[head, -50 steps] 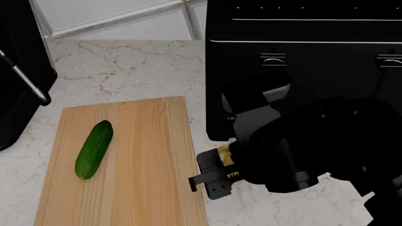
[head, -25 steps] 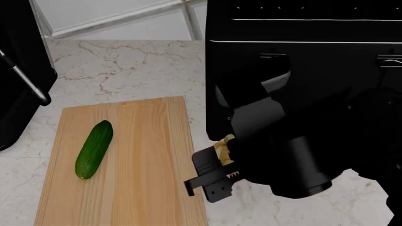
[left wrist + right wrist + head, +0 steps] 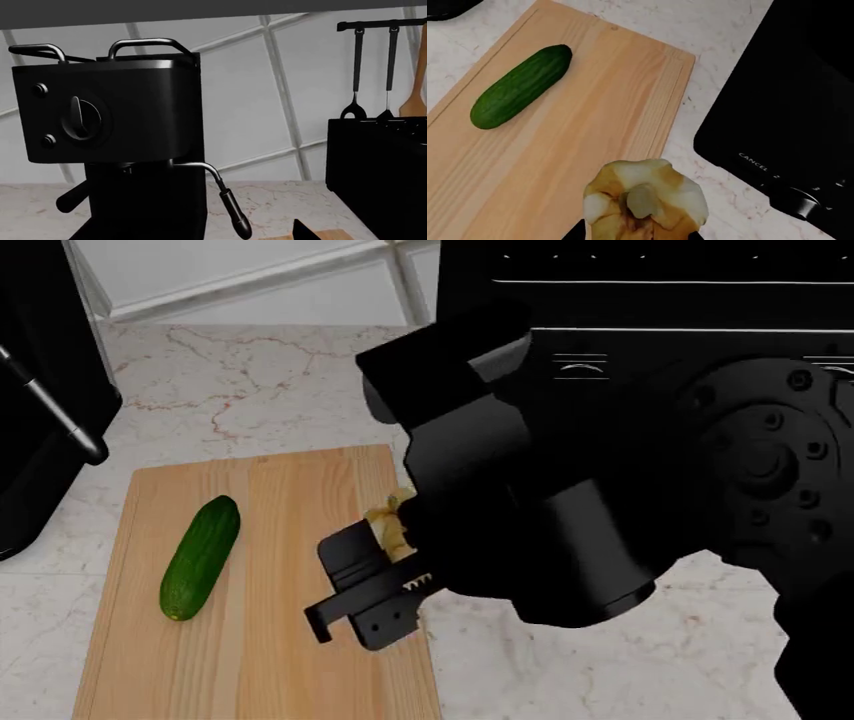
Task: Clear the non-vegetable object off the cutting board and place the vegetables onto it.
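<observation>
The light-wood cutting board (image 3: pixel 287 540) lies on the marble counter. A dark-green cucumber (image 3: pixel 200 557) rests on its left half, also seen in the right wrist view (image 3: pixel 520 86). My right gripper (image 3: pixel 363 580) is shut on the lumpy pale-yellow garlic-like bulb (image 3: pixel 644 200) and holds it above the board's right edge (image 3: pixel 660 120). The bulb (image 3: pixel 391 523) pokes out past the black fingers. The non-vegetable object is out of view. Of my left gripper only a dark sliver of a fingertip (image 3: pixel 303 231) shows.
A black espresso machine (image 3: pixel 107 120) with a steam wand (image 3: pixel 233 215) stands left of the board, at the head view's edge (image 3: pixel 40 390). A large black appliance (image 3: pixel 641 300) with a knob (image 3: pixel 797 200) sits right of the board. Utensils (image 3: pixel 387 60) hang on the wall.
My right arm has risen and swung left with the bulb, from the counter beside the board's right edge to above that edge. The cucumber has not moved.
</observation>
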You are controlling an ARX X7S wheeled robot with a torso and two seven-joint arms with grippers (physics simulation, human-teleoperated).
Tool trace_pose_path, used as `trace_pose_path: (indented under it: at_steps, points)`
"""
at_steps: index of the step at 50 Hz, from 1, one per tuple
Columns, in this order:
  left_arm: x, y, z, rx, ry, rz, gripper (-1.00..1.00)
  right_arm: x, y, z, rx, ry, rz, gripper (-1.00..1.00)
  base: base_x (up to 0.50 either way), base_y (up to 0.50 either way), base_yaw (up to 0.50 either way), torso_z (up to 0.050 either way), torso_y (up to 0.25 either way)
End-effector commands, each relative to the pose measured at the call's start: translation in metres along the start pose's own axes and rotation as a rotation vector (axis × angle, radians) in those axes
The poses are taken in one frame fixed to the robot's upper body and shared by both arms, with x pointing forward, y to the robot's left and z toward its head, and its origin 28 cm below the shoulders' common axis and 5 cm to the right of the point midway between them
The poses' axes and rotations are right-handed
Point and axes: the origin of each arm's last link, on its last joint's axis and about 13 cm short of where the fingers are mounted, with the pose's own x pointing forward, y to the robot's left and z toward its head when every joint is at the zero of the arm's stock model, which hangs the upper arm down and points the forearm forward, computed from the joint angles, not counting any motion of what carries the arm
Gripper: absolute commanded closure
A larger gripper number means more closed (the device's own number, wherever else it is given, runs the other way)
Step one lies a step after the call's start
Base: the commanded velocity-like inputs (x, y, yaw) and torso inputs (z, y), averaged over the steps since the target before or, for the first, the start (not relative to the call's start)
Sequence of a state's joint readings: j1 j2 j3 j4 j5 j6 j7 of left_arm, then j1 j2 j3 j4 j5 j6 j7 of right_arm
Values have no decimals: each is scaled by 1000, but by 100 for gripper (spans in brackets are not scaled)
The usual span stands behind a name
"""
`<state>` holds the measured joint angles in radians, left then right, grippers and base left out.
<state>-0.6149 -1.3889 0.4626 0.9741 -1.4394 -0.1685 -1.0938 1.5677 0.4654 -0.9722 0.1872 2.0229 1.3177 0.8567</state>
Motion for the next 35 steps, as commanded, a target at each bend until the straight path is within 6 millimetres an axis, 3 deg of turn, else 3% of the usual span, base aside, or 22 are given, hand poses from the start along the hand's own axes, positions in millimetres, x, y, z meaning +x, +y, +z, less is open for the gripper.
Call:
trace_pose_path:
  at_steps: [1,35]
  points:
    - [-3,1,4,-21,-37,-10,-100,3,19,16,-48,-57,106,100,0,0,0,0,0]
    - [-8,6,9,-12,-49,16,-100,30,48,19,-89,-53,249,100,0,0,0,0,0]
